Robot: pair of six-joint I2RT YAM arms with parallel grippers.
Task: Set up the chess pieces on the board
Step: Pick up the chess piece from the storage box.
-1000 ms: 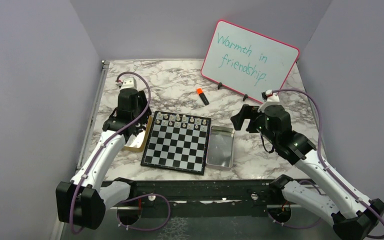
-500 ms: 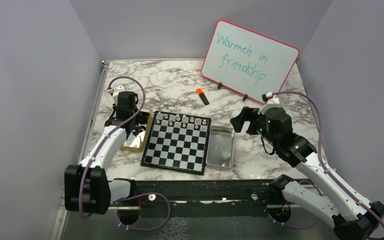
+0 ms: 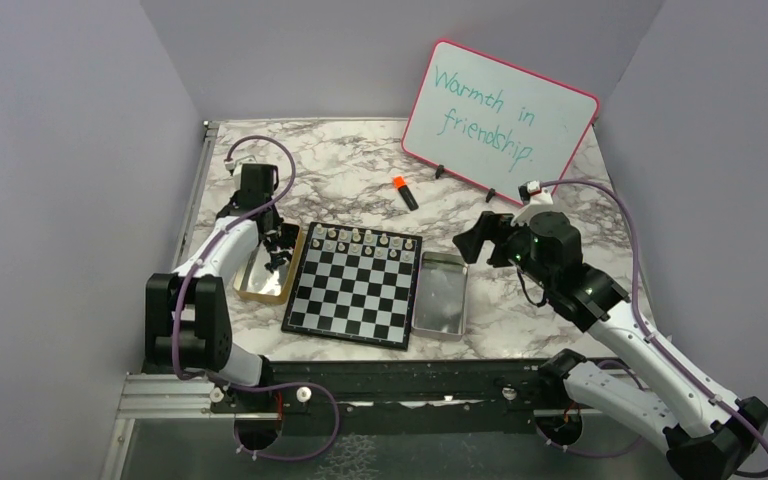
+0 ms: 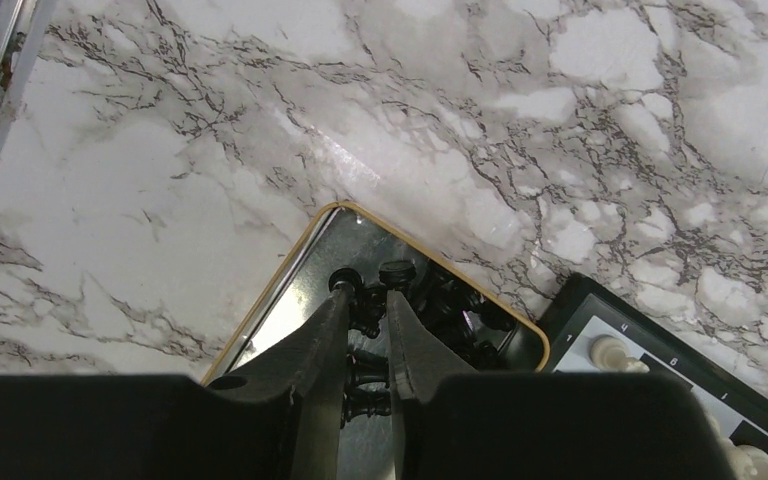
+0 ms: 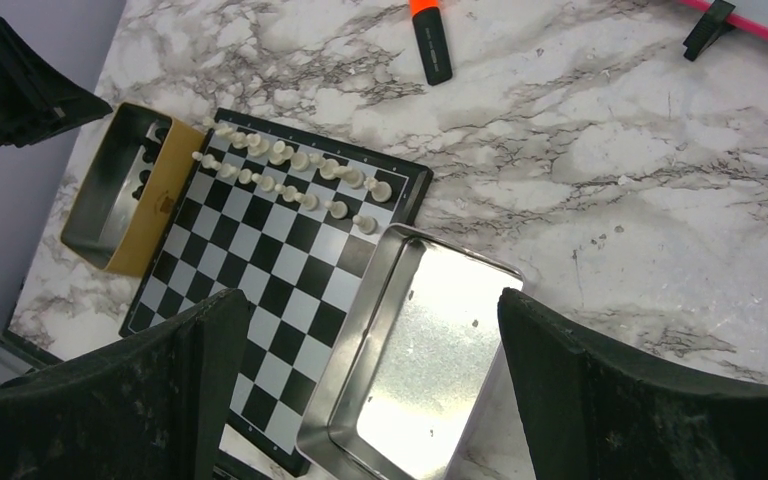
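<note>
Light was even and bright, seemingly from overhead. Glare washed the silver tray (image 5: 440, 330) and streaked the marble surface (image 4: 340, 160); nearby fingers (image 5: 110, 400) looked dark and soft.

The board (image 5: 260, 300) carried white pieces (image 5: 295, 180) in two rows along the edge nearest the marker (image 5: 430, 45); a gold tray (image 5: 150, 220) sat just beside its left edge; a silver tray (image 5: 430, 340) lay against its right; the right gripper (image 5: 370, 310) stood with jaws spread wide.

3 plain lavender-grey walls (image 3: 60, 150) enclose a white marble-patterned table (image 3: 350, 165) with dark veins. A pink-rimmed whiteboard (image 3: 500, 115) leans at the back right. Soft glare shows on the tabletop.
</note>
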